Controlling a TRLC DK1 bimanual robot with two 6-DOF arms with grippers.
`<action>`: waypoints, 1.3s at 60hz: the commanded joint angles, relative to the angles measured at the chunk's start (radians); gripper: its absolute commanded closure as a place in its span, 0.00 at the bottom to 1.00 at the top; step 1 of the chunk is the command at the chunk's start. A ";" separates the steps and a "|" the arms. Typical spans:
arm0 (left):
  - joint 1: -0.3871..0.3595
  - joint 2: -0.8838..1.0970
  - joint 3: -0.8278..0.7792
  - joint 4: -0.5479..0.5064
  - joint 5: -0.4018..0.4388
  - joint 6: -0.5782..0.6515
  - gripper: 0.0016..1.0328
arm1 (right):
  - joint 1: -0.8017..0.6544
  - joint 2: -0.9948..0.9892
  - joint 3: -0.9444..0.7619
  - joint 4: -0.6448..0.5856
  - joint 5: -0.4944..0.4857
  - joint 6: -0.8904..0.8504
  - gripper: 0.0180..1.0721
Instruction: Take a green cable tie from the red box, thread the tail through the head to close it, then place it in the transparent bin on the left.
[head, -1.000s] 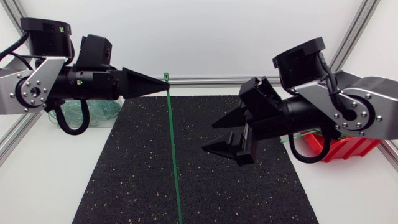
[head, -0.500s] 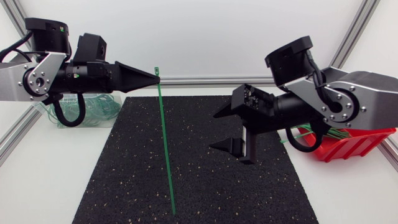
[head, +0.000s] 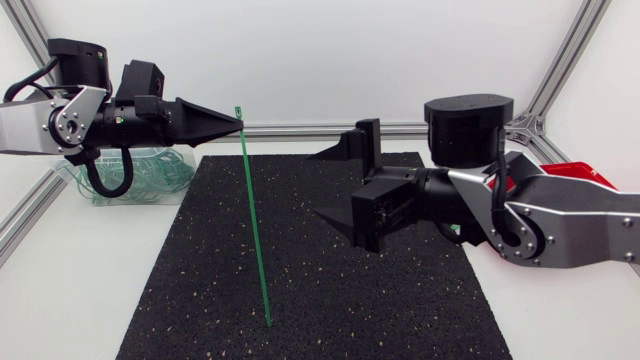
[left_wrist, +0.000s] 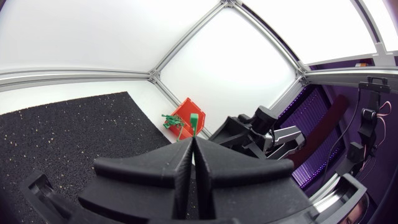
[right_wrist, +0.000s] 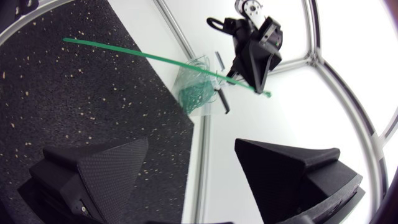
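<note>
My left gripper (head: 239, 122) is shut on a green cable tie (head: 254, 230) just below its head, above the mat's far edge. The tie hangs down, its tail tip close over the black mat (head: 200, 290). In the left wrist view the shut gripper (left_wrist: 193, 142) shows the tie's head (left_wrist: 194, 119) sticking out past its tips. To the right of the tie my right gripper (head: 337, 186) is open and apart from it. In the right wrist view the open gripper (right_wrist: 191, 155) faces the tie (right_wrist: 155, 60) and my left gripper (right_wrist: 252, 62).
The transparent bin (head: 150, 178) with several green ties stands at the far left by my left arm; the right wrist view shows the bin (right_wrist: 196, 90) too. The red box (head: 572, 172) is mostly hidden behind my right arm; the left wrist view shows the red box (left_wrist: 185, 113).
My left gripper has drawn back to the left with the tie, whose tail swung left. My right arm has turned and moved its open gripper up toward the tie, covering the red box.
</note>
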 joint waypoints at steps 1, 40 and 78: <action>0.013 0.035 0.039 -0.012 0.033 0.016 0.96 | 0.039 -0.017 -0.066 0.071 0.011 -0.123 0.04; -0.004 0.090 0.037 -0.052 0.047 0.019 0.96 | 0.255 0.086 -0.215 0.275 -0.055 -0.391 0.22; -0.035 0.053 0.000 -0.078 0.047 0.019 0.96 | 0.335 0.118 -0.272 0.315 -0.039 -0.417 0.59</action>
